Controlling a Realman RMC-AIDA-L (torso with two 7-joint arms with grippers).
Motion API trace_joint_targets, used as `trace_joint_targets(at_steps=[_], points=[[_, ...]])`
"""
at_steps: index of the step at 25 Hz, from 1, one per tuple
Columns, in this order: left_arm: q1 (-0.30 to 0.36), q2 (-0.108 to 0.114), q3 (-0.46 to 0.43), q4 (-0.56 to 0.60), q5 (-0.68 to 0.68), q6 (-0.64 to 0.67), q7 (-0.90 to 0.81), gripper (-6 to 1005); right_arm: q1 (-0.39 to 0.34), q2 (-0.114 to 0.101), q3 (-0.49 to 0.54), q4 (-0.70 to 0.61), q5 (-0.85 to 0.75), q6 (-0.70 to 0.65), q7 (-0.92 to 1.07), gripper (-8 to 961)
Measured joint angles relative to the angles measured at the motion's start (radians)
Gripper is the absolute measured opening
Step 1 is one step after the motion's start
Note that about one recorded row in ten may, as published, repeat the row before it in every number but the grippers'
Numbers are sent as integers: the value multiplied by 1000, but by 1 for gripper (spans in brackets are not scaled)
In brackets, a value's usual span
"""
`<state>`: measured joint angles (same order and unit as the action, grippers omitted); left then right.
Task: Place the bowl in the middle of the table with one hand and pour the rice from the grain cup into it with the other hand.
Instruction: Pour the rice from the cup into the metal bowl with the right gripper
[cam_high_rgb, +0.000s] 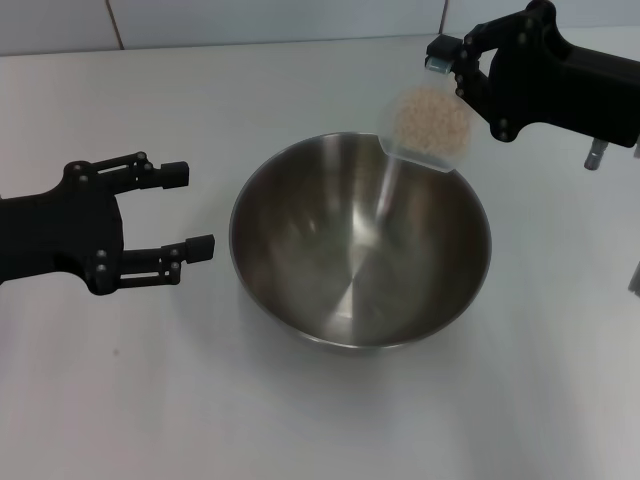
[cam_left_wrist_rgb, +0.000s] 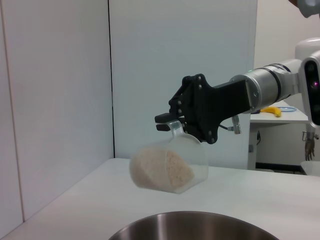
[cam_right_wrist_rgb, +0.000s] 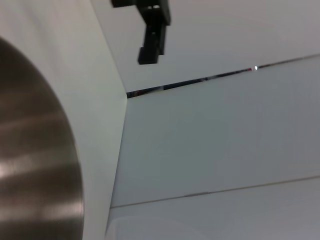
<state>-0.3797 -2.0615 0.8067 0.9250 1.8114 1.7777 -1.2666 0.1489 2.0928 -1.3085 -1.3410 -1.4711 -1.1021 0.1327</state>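
I see the bowl (cam_high_rgb: 360, 258) nearest, centre frame on the table (cam_high_rgb: 300, 420). My right gripper (cam_high_rgb: 452, 70), upper right, grips the grain cup (cam_high_rgb: 430, 125), tipped over the bowl's far rim with the rice (cam_high_rgb: 432, 120) heaped toward its mouth. My left gripper (cam_high_rgb: 190, 210), mid left, hangs spread wide beside the bowl, apart from it

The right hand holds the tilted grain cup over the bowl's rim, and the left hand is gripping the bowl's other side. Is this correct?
Not quite. The left hand is open and apart from the bowl, as the head view shows. The right hand does hold the tilted grain cup over the rim.
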Motion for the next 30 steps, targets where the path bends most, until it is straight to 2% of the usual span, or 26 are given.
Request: trace_joint_targets(at_steps=[6,15,30], points=[[-2,0,-1,0,0,-1,-2,805,-5,-1,-37,-13,1,26,-105,17],[-2,-1,-11,-3,-14,-3,-3,805,-46,-3,-186,-61,1,177,-347,17],[-3,-2,-11,-1,-15,-8,5,805,-116,-2,-280,-130,0,206,-520,17]])
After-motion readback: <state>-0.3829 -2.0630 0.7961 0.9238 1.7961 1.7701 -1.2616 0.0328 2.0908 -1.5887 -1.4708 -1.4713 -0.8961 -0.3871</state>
